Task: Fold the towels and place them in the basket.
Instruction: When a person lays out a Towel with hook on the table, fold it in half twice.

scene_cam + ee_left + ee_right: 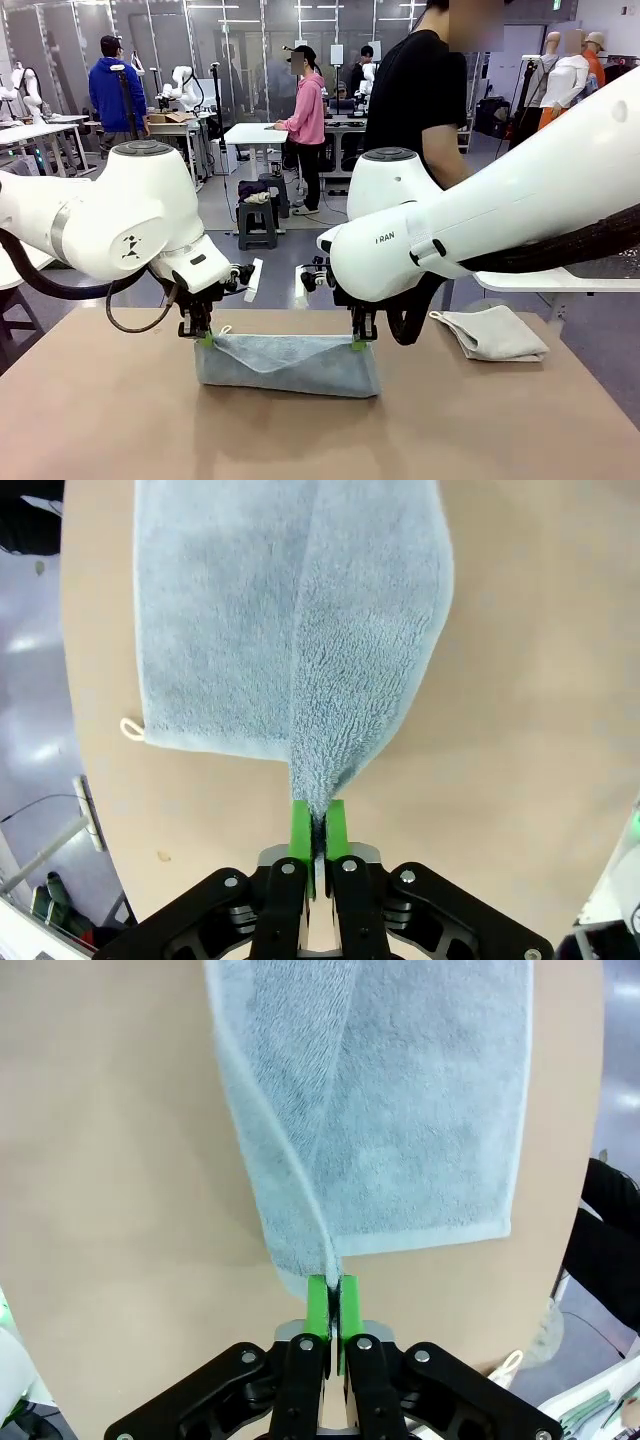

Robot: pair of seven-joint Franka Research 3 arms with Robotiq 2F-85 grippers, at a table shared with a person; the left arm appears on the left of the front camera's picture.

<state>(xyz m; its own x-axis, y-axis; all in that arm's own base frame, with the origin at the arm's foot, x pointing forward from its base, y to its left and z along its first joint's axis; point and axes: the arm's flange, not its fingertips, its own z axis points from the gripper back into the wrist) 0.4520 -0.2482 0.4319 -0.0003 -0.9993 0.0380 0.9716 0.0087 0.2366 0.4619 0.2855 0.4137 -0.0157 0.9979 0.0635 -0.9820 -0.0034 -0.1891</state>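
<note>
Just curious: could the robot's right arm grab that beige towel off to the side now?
Probably not yet: its right gripper is shut on the blue towel; the beige towel lies unobstructed nearby.

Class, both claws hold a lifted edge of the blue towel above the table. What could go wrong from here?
1. The left claw and right claw each pinch only a thin corner of the blue towel; one corner could slip free.
2. The lifted edge sags between them, so the fold may land crooked.
</note>
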